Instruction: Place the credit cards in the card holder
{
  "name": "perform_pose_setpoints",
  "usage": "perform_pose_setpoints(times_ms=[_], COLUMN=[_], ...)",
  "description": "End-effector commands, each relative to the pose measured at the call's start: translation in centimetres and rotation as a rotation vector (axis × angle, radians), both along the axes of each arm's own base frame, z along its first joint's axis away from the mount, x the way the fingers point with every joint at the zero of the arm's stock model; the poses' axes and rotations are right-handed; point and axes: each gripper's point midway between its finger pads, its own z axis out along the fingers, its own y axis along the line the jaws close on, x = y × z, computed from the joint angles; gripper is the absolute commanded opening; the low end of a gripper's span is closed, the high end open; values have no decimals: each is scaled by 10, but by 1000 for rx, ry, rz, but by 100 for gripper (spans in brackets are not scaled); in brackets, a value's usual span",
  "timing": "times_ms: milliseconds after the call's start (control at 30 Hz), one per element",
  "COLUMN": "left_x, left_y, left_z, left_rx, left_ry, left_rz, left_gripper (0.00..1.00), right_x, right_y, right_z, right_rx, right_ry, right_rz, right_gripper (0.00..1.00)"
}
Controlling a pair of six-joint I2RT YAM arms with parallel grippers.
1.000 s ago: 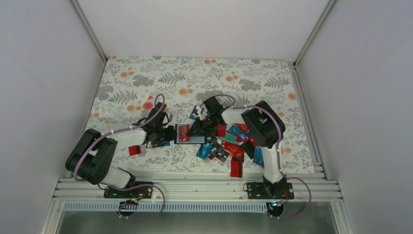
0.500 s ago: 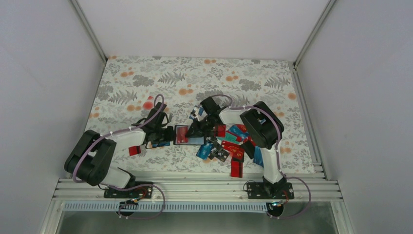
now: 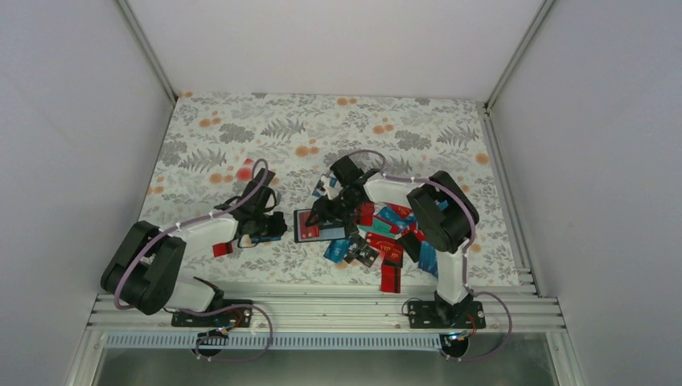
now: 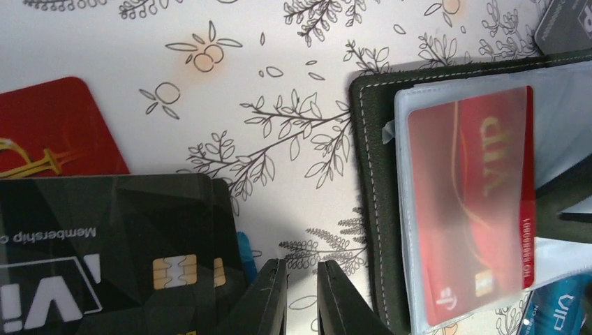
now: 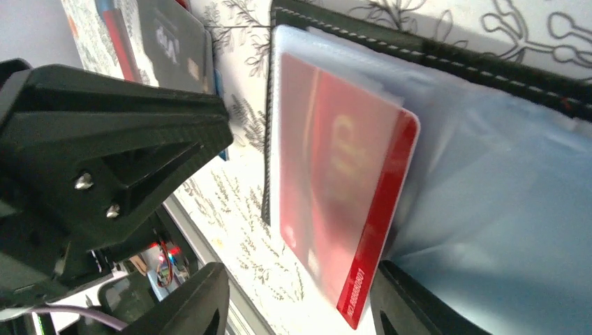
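Open card holder (image 3: 320, 227) lies on the surface (image 3: 241, 129) between my arms, a red card (image 5: 335, 181) in its clear sleeve. My right jaws (image 5: 297, 303) stand part-open astride that card's end, gripping nothing. Left wrist view alone shows my left jaws (image 4: 301, 296) nearly closed and empty, just beside the holder's stitched edge, with black cards (image 4: 105, 244) alongside.

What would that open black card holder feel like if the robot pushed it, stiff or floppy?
Probably floppy: the card holder lies open with loose clear sleeves bulging. It looks flat, so likely slides rather than tips. The red card sticks out and might slip free.
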Motion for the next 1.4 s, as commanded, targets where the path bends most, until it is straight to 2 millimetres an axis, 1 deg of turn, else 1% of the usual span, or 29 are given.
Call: perform_pose_setpoints(times_ms=[0, 100, 200, 300, 367, 500, 567, 733, 800, 900, 967, 1033, 1133, 1167, 1200, 1233, 1300, 1367], left_x=[-2, 1, 6, 9, 11, 16, 22, 45, 55, 69, 75, 78, 79, 79, 79, 76, 70, 66], left_y=[7, 8, 5, 0, -4, -16, -23, -41, -52, -69, -83, -99, -124, -135, -143, -154, -173, -189], left_z=[4, 11, 22, 35, 41, 49, 56, 73, 80, 87, 88, 89, 83, 84, 81, 79, 73, 60], left_rx=[36, 42, 38, 30, 27, 14, 6, -12, -27, -34, -38, -47, -61, -74, -83, -94, -112, -100], left_ry=[10, 1, -19, -41, -48, -60, -79, -119, -134, -146, -149, -150, -130, -131, -123, -113, -90, -60], left_rz=[23, 28, 24, 8, 0, -21, -31, -50, -65, -102, -137, -182, -241, -266, -287, -313, -365, -403], left_gripper=[13, 13, 13, 13, 13, 13, 13, 13, 14, 15, 17, 18, 18, 18, 18, 18, 17, 17], right_x=[5, 5, 9, 14, 15, 17, 24, 59, 74, 85, 88, 87, 80, 80, 76, 77, 75, 75], right_y=[-4, -6, -14, -26, -32, -37, -44, -75, -91, -111, -128, -144, -168, -174, -177, -180, -182, -185], right_z=[24, 32, 33, 31, 32, 35, 38, 47, 50, 49, 46, 42, 28, 24, 19, 24, 24, 22], right_rx=[-2, -3, -58, -131, -153, -156, -167, -179, -186, -201, -215, -223, -239, -236, -232, -214, -190, -175], right_ry=[-61, -82, -123, -173, -196, -224, -254, -324, -344, -347, -337, -320, -280, -270, -256, -266, -261, -252], right_rz=[14, 20, 12, -2, -6, -5, -30, -134, -176, -220, -263, -303, -355, -369, -371, -383, -387, -393], right_gripper=[56, 60, 62, 62, 62, 59, 58, 56, 56, 56, 56, 56, 56, 56, 56, 56, 56, 56])
